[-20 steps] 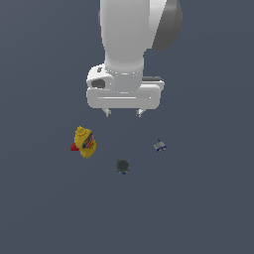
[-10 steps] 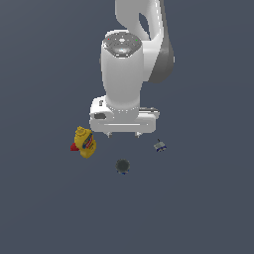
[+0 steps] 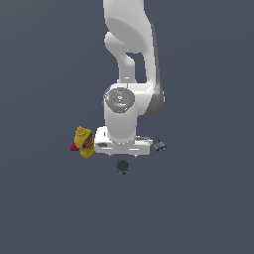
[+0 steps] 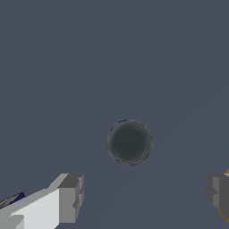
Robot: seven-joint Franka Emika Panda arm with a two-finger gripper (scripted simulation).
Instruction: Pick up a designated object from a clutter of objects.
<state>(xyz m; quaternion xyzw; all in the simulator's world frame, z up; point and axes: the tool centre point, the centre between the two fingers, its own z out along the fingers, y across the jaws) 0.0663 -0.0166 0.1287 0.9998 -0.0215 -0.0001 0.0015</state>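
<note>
The designated object is a small dark grey round can [image 3: 122, 166] standing on the floor in the exterior view, with a hint of blue at its base. My gripper [image 3: 122, 154] hangs above and behind it, between the other items of the clutter. In the wrist view the can [image 4: 129, 142] is seen from above as a dark disc. It lies ahead of the gap between my wide-apart fingertips [image 4: 69, 197]. The gripper [image 4: 143, 193] is open and holds nothing.
A yellow bottle with a red thing partly hidden behind it lies at the exterior view's left of the hand. A tiny grey-white piece [image 3: 159, 146] sits at its right. A yellow sliver of the bottle [image 4: 226, 214] shows beside one finger in the wrist view.
The arm has come down a long way. The hand dropped from well above the items to a height still well clear of the floor, closer to the dark can. The four items have not moved.
</note>
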